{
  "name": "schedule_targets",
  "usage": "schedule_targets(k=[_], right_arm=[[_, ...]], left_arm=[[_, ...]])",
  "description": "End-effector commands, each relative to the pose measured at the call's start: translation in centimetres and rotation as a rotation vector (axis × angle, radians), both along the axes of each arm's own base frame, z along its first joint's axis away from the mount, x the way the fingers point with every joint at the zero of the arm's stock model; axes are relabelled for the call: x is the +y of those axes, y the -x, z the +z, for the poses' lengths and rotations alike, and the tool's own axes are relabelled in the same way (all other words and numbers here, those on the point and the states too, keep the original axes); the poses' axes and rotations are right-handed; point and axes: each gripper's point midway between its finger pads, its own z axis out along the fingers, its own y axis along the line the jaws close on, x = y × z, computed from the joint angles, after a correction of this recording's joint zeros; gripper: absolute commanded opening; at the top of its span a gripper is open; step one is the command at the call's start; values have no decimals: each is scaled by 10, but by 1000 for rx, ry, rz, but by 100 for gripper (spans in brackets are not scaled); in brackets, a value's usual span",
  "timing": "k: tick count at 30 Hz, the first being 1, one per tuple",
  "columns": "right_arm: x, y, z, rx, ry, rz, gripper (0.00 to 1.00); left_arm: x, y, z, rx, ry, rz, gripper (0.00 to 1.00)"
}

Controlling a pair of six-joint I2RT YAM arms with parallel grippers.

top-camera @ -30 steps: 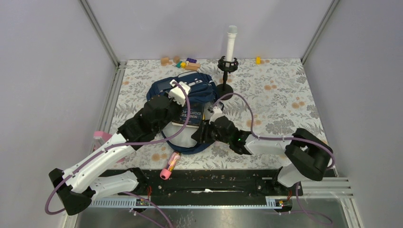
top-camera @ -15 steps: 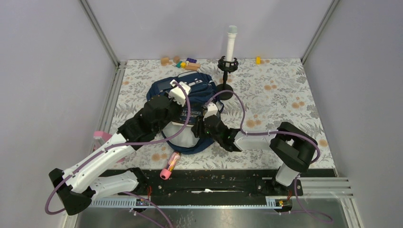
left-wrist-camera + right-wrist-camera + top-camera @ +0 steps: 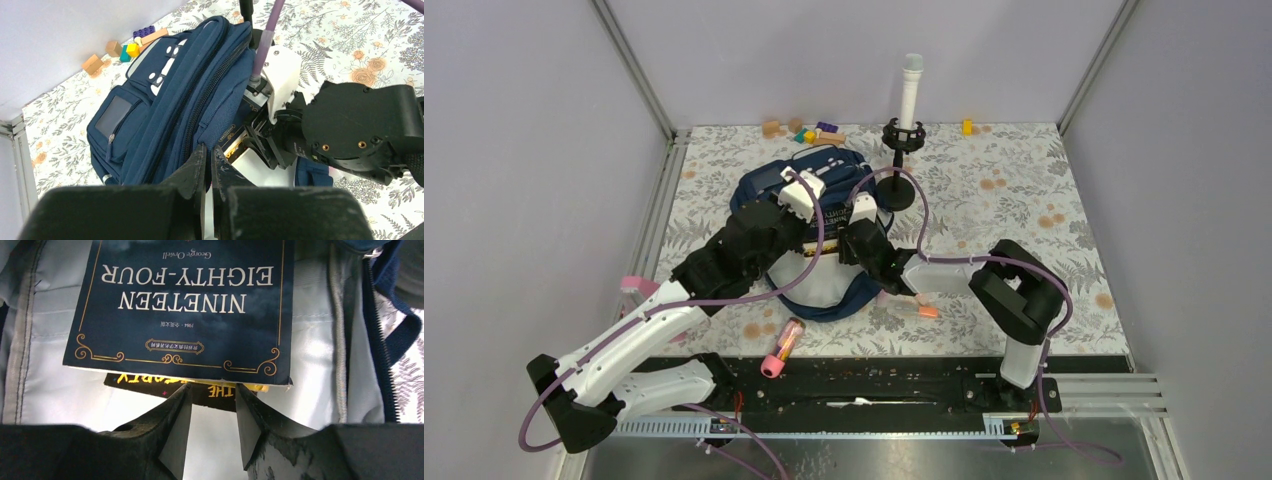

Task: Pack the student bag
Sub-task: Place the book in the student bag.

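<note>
Backpack (image 3: 764, 185) mid-frame from above, left gripper (image 3: 209, 150) pressed together at its flap, right gripper (image 3: 212, 390) spread, right wrist view revealing blue book (image 3: 185, 310) over black book (image 3: 150, 381)

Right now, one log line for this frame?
left gripper: shut on backpack rim | right gripper: open, at edge of books | books: two, inside backpack
</note>
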Motion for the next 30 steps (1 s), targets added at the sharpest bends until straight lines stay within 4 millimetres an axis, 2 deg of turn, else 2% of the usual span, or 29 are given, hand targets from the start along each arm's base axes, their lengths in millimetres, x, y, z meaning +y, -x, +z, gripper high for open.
schedule_targets(k=[1,7,11,17,18,22,23,25,27,28,30], right_arm=[[-2,-33,35,-115,1,-40,44],[-9,-14,42,-111,-45,10,47],[-22,10,46,-87,-88,47,69],[-61,46,57,-74,-130,31,78],[-71,50,63,-78,-131,12,81],[-111,62,64,-53,-83,-68,90],[-120,65,63,-42,-83,-84,90],[-139,71,59,-14,-104,-105,91],[-154,73,67,-18,-141,-130,91],[-161,76,68,-18,-148,-136,93],[-172,80,72,-21,-157,-144,95]], left_arm=[[-7,-4,46,-125,127,-3,0],[-8,-6,43,-120,123,0,0],[-7,-12,36,-99,105,30,0],[-15,-20,18,-26,85,11,0],[-21,-19,13,-2,79,-18,0],[-50,-12,-12,128,54,-145,0],[-57,-10,-18,167,47,-171,7],[-68,-8,-26,235,42,-196,38],[-72,-8,-27,249,71,-195,89],[-73,-8,-23,237,98,-197,97],[-73,-5,-17,208,132,-208,99]])
